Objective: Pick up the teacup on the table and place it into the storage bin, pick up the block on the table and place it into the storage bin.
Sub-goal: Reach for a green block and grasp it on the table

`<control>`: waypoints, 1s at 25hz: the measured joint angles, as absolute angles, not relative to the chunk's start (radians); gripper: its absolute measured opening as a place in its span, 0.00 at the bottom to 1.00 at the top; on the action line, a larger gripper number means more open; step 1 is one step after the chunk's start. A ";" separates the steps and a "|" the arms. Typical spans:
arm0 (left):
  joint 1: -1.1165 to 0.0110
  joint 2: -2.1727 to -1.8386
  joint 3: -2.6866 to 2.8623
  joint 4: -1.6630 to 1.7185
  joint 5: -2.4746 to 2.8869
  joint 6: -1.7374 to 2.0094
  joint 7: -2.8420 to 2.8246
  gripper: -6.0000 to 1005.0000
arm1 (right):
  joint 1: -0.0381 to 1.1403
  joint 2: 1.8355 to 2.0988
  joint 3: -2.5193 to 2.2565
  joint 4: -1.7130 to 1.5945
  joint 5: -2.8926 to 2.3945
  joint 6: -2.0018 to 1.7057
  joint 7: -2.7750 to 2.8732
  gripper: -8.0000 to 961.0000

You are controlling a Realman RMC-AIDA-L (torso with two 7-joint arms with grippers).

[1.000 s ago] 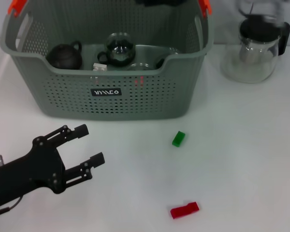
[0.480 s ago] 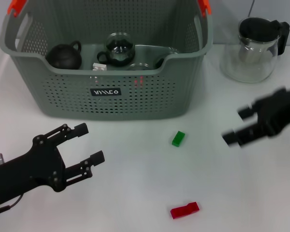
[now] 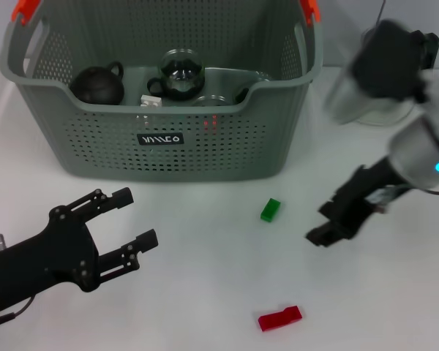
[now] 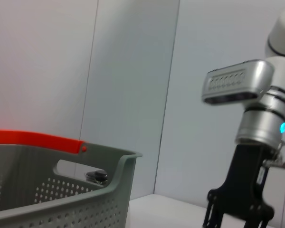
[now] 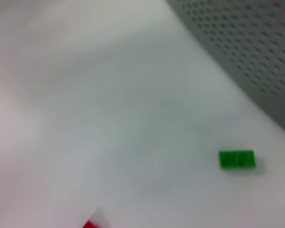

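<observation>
Nearest in the head view, the red block lies flat on the white desk, low and a little right of centre; only a sliver of it shows at the edge of the right wrist view. To its left, the left claw hangs low over the desk at the near left, its two black fingers spread wide with nothing between them, pointing toward the middle of the desk.

Farther out, the green block lies on the desk just in front of the storage bin's front wall, well apart from the red one; the right wrist view shows it lying flat on the white surface near the bin's perforated wall. To its right, the right claw reaches down and leftward near the green block without touching it; whether its fingers are spread or pressed together I cannot tell.

Beyond, the storage bin stands across the far left and centre, grey-green and perforated, with orange clips at its top corners and a small black label on its front; inside it sit a dark round teapot, a glass cup and some smaller pieces too unclear to name. At the far right, a glass teapot stands on the desk beside the bin, partly hidden behind the right arm.
</observation>
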State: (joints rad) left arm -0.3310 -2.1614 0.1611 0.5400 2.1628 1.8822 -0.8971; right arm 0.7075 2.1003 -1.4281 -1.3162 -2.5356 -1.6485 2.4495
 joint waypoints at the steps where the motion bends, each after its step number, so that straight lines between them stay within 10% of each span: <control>1: -0.330 -2.161 0.161 0.540 2.163 1.882 -0.896 0.76 | 0.727 2.100 -1.446 -1.278 -2.537 -1.617 2.450 0.68; 6: -0.329 -2.163 0.161 0.539 2.163 1.882 -0.893 0.76 | 0.823 2.102 -1.506 -1.086 -2.539 -1.451 2.461 0.55; 25: -0.328 -2.163 0.159 0.538 2.163 1.882 -0.891 0.76 | 0.865 2.109 -1.622 -0.892 -2.500 -1.165 2.487 0.56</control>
